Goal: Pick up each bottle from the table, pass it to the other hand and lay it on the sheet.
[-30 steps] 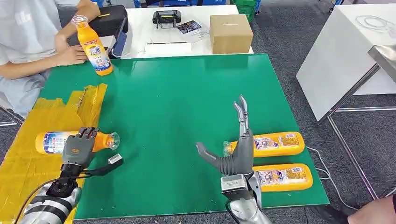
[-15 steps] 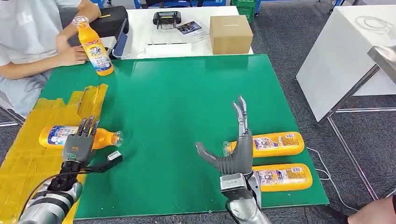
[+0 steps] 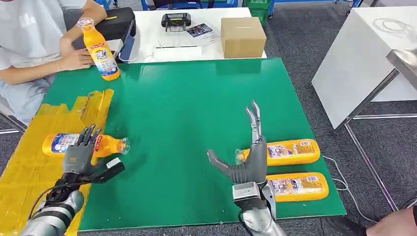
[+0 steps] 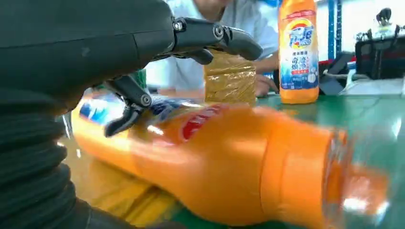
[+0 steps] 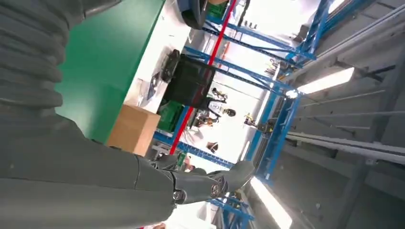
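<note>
The head view looks forward and down from high on the robot over the whole green bench [image 3: 196, 98]. The left wrist view sits low and very close behind the left hand [image 4: 95, 52], facing across the bench toward its far left corner (both show the upright bottle [image 3: 100, 49] there). The right wrist view tilts upward along the bench's far edge.

The table [image 3: 196, 108] has a smooth, slightly glossy green top. The sheet [image 3: 29, 162] is yellow, crinkled and slightly shiny, like plastic film or tape. The bottles [image 3: 290, 151] are glossy orange plastic with printed labels; the one on the sheet [image 4: 229, 176] has a clear plastic cap. The box [image 3: 242, 35] is matt brown cardboard. The left hand [image 3: 81, 156] is grey and dark matt plastic with a ribbed rubbery cover; the right hand [image 3: 248, 157] looks the same, on a silver metal arm.
</note>
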`<state>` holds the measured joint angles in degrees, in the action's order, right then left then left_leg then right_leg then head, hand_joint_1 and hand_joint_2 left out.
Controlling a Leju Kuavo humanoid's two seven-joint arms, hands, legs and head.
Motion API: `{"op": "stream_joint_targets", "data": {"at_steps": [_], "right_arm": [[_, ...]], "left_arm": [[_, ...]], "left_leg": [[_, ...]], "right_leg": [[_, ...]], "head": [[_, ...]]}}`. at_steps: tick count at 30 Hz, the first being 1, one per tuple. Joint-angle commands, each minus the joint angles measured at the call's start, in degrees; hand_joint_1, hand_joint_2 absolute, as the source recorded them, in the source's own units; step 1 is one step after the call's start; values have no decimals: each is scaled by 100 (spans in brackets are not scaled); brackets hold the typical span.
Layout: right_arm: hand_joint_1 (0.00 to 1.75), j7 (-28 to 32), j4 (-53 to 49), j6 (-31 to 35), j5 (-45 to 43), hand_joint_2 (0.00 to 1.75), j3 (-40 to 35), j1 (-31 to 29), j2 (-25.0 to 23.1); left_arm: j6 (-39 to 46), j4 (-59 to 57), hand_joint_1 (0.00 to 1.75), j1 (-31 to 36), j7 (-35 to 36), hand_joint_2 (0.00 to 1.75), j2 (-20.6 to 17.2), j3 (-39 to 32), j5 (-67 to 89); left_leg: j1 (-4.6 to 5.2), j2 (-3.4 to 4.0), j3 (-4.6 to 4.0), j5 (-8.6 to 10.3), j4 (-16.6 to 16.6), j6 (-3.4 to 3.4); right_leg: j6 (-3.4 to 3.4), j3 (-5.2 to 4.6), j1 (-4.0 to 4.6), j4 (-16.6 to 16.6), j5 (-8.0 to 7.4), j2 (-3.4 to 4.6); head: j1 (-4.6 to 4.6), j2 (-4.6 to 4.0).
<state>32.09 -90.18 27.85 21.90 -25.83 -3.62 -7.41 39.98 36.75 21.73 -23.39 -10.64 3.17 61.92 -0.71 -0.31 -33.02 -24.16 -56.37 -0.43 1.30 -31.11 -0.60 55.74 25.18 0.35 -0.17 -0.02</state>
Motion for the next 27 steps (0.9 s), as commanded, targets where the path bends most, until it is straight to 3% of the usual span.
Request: {"op": "stream_joint_targets", "data": {"at_steps": [1,8,13,17,20,23,27], "right_arm": [[0,42,178,45,1,175,113,-9,161],[0,7,186,167,210,175,83,17,254],[0,-426,205,282,916,175,135,55,451],[0,-421,195,293,906,175,177,73,475],[0,-966,328,232,1655,175,252,44,615],[0,-1694,502,-295,2467,175,479,42,984],[0,-1815,604,-600,2758,175,768,85,1217]], "left_arm": [[-185,2435,0,-1182,-1464,175,560,-1181,-2211],[2,2956,0,-1321,-1661,175,902,-1795,-2111],[-180,3422,0,-1566,-1661,175,1002,-1588,-3016],[-186,3453,0,-1592,-1655,175,1031,-1584,-3023],[-878,3771,0,-1748,-1661,175,1166,-1542,-3478],[-1857,4319,0,-2070,-1605,175,1438,-1370,-3821],[-2150,4643,0,-2237,-1488,175,1574,-1112,-3826]], "left_leg": [[-1,4,2,-7,1,6],[-5,1,-5,-14,-3,8],[-3,3,-6,-14,-2,10],[-1,-8,-14,-7,1,7],[-3,-8,-16,-9,0,8],[-1,-4,-16,-8,3,8],[2,-22,-15,-9,1,14]], "right_leg": [[1,4,2,-9,4,-2],[-3,3,7,-10,10,-7],[1,1,5,-13,8,-4],[0,-7,2,-11,7,-14],[-1,-6,4,-12,7,-12],[2,-7,3,-15,3,-6],[5,1,-1,-20,8,-26]], "head": [[0,0],[0,0],[2,0],[0,0],[0,0],[-2,0],[0,0]]}}
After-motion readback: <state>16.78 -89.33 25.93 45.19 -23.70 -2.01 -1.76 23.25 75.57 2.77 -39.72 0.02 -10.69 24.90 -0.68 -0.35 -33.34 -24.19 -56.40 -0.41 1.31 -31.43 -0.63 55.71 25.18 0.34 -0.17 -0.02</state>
